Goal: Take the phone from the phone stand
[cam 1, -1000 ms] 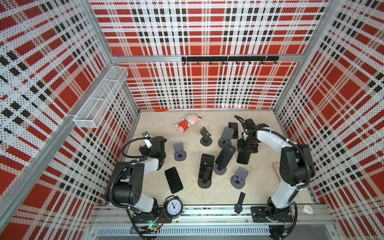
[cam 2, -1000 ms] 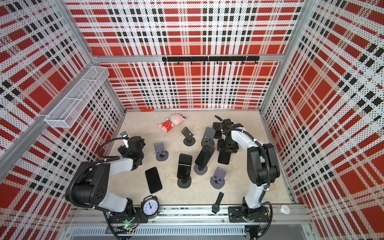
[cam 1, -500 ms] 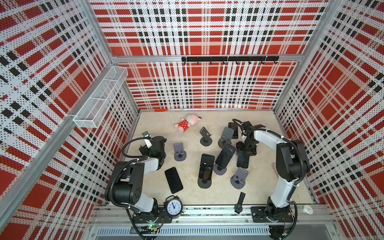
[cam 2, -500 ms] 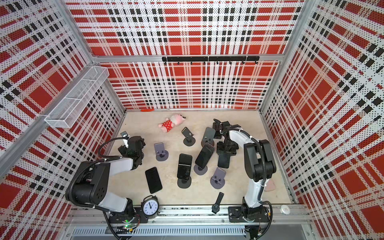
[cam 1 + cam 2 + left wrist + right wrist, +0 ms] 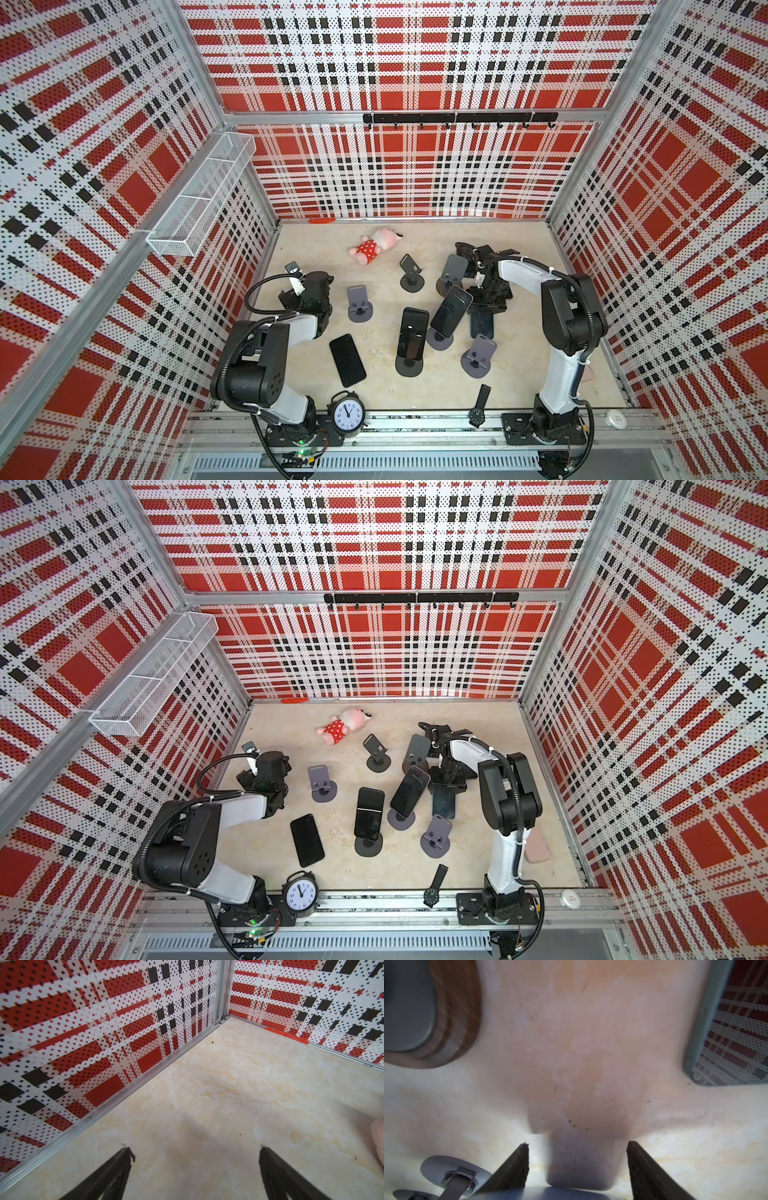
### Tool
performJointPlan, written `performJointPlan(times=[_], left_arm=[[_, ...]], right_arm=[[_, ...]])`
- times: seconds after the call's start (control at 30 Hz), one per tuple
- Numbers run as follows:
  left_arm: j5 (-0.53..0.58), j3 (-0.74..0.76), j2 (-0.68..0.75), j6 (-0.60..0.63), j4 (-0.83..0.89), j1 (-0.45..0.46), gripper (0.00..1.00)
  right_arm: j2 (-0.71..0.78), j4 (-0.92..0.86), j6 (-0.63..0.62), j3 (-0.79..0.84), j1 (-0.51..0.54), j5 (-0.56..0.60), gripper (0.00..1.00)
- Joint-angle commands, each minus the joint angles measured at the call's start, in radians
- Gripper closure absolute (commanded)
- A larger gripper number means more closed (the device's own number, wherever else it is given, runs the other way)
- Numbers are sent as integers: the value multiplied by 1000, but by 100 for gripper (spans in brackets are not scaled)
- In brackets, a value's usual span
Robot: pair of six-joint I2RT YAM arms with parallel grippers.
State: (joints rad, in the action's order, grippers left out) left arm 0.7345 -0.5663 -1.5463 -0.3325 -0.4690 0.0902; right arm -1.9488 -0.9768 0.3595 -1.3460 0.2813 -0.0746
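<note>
My right gripper is shut on a dark phone by its two long edges. In the right wrist view only the phone's grey edge shows between the fingers, and its shadow falls on the floor. An empty grey phone stand stands just in front of it. Two other phones still lean on stands to its left. Near the left wall my left gripper is open over bare floor.
A black phone lies flat on the floor. Empty stands and a wood-based stand crowd the middle. A plush toy lies at the back. A clock and a wristwatch sit by the front rail.
The right arm has swung a little to the left, carrying the phone slightly toward the front. The left arm has not moved.
</note>
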Motion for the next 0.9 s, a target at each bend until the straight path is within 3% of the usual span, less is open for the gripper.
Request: performJointPlan(times=[0.0,0.87], left_arm=[[-3,-24,-7,1,10,-9,2],[-2,-30,-13,-2,16,-10,2]], right_arm=[[-38,58,-26,20,11,-14,31],[-48,160,-40,61,12,-11,22]])
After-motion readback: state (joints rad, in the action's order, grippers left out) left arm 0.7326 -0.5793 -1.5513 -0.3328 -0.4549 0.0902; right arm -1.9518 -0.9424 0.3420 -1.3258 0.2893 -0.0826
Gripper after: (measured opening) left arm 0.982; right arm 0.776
